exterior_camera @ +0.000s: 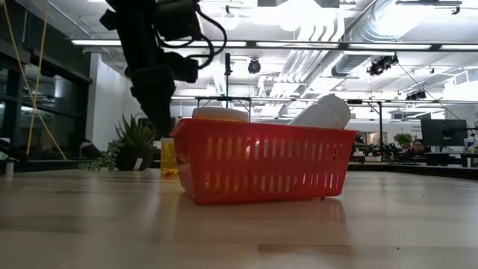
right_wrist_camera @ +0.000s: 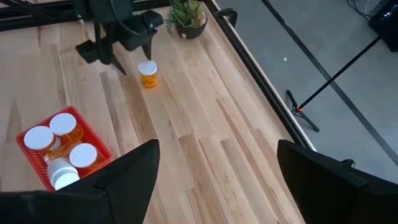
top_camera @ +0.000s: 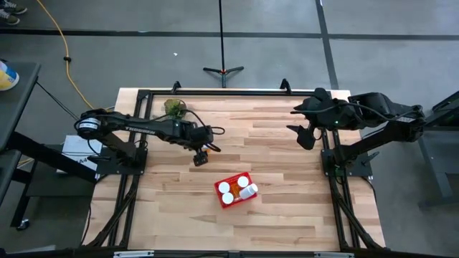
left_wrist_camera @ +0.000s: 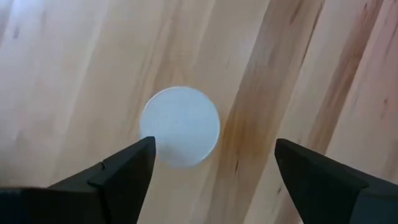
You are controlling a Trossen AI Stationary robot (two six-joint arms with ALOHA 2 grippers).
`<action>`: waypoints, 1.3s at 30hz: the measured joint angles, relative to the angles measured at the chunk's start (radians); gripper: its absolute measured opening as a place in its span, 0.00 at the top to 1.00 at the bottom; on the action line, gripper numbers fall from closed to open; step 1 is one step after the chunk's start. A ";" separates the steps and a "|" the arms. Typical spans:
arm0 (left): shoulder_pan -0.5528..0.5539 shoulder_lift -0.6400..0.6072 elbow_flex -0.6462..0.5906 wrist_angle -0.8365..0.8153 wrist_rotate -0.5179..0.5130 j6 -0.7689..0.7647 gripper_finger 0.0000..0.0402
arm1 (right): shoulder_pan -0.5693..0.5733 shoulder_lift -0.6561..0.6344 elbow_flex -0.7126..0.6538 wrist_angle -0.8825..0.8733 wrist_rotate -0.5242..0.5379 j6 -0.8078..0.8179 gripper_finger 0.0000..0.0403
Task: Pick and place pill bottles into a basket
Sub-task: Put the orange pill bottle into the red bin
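Beneath my left tool [left_wrist_camera: 211,168], whose fingers stood wide, lay the pale wooden plank counter [top_camera: 287,201]. On it sat the shallow red mesh plastic basket [top_camera: 234,190], holding three orange white-capped pill bottles [right_wrist_camera: 65,155] and one all-white bottle. My right tool [top_camera: 300,123], also spread wide, waited at the counter's far right. One upright orange bottle [right_wrist_camera: 148,74] stood directly under the left tool, untouched.

One pill bottle [top_camera: 200,159] stands on the table [top_camera: 287,208] directly beneath the left gripper [top_camera: 204,150]; the basket [top_camera: 235,189], holding other bottles, sits nearby, plant [top_camera: 174,108] behind.
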 joint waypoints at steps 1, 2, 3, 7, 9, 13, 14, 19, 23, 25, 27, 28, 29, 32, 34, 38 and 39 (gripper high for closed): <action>0.000 0.008 0.000 0.013 0.007 0.000 0.10 | 0.000 0.000 0.000 0.000 0.000 0.000 0.21; 0.000 0.016 0.000 0.030 0.008 0.002 0.10 | 0.000 0.000 0.000 0.000 0.000 0.000 0.21; 0.000 0.023 0.000 0.045 0.008 0.007 0.11 | 0.000 0.000 0.000 0.000 0.000 0.000 0.21; 0.013 0.050 0.003 0.081 -0.008 0.028 0.12 | 0.000 0.000 0.000 0.000 -0.006 0.000 0.21; 0.030 0.059 0.004 0.094 -0.009 0.029 0.12 | 0.000 0.000 0.000 0.000 -0.008 0.000 0.21; 0.072 0.079 -0.005 0.080 -0.008 0.044 0.12 | 0.000 0.000 0.000 0.000 -0.015 0.000 0.21; 0.082 0.080 -0.004 0.086 -0.006 0.046 0.12 | 0.000 0.000 0.000 0.000 -0.017 0.000 0.21; 0.120 0.079 -0.002 0.109 0.051 0.046 0.12 | 0.000 0.000 0.000 -0.005 -0.020 0.000 0.21; 0.117 0.078 -0.001 0.153 0.076 0.053 0.12 | 0.000 0.000 0.000 -0.008 -0.020 0.000 0.21; 0.117 0.078 -0.001 0.177 0.118 0.054 0.12 | 0.000 0.000 0.000 -0.009 -0.020 0.000 0.21; 0.118 0.078 0.000 0.215 0.155 0.061 0.12 | 0.000 0.000 0.000 -0.009 -0.018 -0.002 0.21; 0.118 0.078 0.000 0.232 0.163 0.074 0.12 | 0.000 0.000 0.000 -0.009 -0.017 -0.003 0.21; 0.117 0.078 0.000 0.252 0.172 0.090 0.12 | 0.000 0.000 0.000 -0.008 -0.017 -0.002 0.21; 0.117 0.078 0.000 0.309 0.198 0.140 0.12 | 0.000 0.000 0.000 -0.008 -0.016 -0.002 0.21; 0.118 0.079 0.000 0.323 0.205 0.205 0.12 | 0.000 0.000 0.000 -0.009 -0.015 -0.002 0.21; 0.118 0.094 0.000 0.349 0.232 0.375 0.12 | 0.000 0.000 0.000 -0.008 -0.015 0.000 0.21; 0.118 0.103 0.001 0.358 0.234 0.417 0.12 | 0.000 0.000 0.000 -0.008 -0.016 0.002 0.21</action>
